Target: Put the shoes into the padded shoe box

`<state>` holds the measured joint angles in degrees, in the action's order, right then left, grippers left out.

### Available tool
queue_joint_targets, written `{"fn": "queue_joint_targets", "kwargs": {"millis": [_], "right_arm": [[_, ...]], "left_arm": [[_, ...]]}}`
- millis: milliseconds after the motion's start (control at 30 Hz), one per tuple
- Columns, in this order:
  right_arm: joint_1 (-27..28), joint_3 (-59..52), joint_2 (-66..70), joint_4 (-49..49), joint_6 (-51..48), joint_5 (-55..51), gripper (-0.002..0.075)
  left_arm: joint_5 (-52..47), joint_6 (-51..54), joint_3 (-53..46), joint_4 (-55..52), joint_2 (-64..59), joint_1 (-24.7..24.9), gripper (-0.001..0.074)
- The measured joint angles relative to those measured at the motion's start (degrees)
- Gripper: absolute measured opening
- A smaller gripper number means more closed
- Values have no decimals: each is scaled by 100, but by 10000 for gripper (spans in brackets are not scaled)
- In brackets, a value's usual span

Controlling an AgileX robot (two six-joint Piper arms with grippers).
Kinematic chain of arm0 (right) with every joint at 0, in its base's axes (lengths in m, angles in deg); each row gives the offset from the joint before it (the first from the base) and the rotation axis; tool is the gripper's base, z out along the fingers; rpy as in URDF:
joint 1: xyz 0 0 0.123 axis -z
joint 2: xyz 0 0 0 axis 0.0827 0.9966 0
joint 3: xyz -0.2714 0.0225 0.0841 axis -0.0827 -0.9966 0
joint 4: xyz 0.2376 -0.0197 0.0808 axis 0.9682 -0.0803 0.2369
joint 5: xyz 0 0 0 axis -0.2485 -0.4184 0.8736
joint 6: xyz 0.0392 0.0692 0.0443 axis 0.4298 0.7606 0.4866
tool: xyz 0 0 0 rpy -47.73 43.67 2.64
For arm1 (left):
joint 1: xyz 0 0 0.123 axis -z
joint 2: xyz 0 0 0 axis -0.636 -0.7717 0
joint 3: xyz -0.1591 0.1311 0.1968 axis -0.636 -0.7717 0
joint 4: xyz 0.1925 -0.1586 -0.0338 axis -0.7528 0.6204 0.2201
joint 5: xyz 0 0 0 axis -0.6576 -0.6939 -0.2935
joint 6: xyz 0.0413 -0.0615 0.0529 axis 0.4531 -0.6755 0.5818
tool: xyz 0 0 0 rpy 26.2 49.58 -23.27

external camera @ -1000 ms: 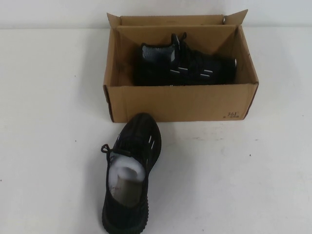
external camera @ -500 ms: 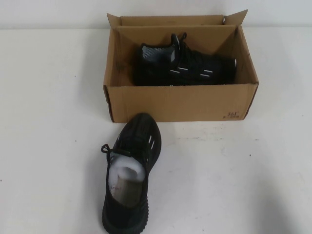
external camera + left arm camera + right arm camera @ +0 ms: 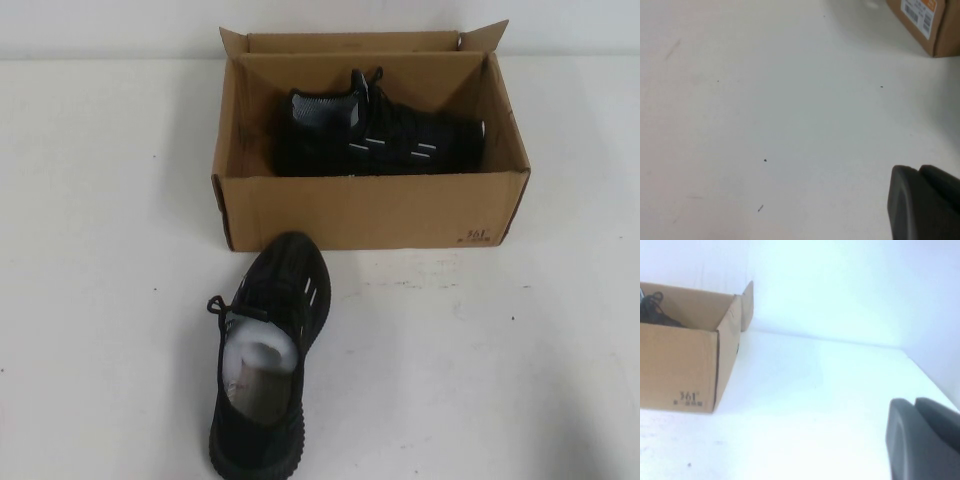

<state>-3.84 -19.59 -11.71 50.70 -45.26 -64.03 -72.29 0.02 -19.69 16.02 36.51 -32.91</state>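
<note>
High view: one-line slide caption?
One black sneaker lies inside the open cardboard box; the other sits on the white table in front; neither gripper in view.

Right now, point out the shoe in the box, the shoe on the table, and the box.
shoe in the box point(image 3: 385, 140), high view, on its dashed side.
shoe on the table point(image 3: 285, 280), high view, on its toe.
box point(image 3: 370, 210), high view, on its front wall.
</note>
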Motion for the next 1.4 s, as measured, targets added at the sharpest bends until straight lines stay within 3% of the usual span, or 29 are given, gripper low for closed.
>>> {"fn": "queue_joint_targets", "kwargs": {"millis": [300, 500, 633, 1400], "right_arm": [[-10, -9, 52, 0, -54, -201, -6], [-10, -13, 52, 1335, -1702, -1002, -6], [-10, -13, 52, 1335, -1662, -1672, -6], [-10, -13, 52, 1205, -1662, -1682, -6]], "left_arm": [[0, 0, 0, 0, 3, 0, -4], [0, 0, 0, 0, 3, 0, -4], [0, 0, 0, 0, 3, 0, -4], [0, 0, 0, 0, 3, 0, -4]]}}
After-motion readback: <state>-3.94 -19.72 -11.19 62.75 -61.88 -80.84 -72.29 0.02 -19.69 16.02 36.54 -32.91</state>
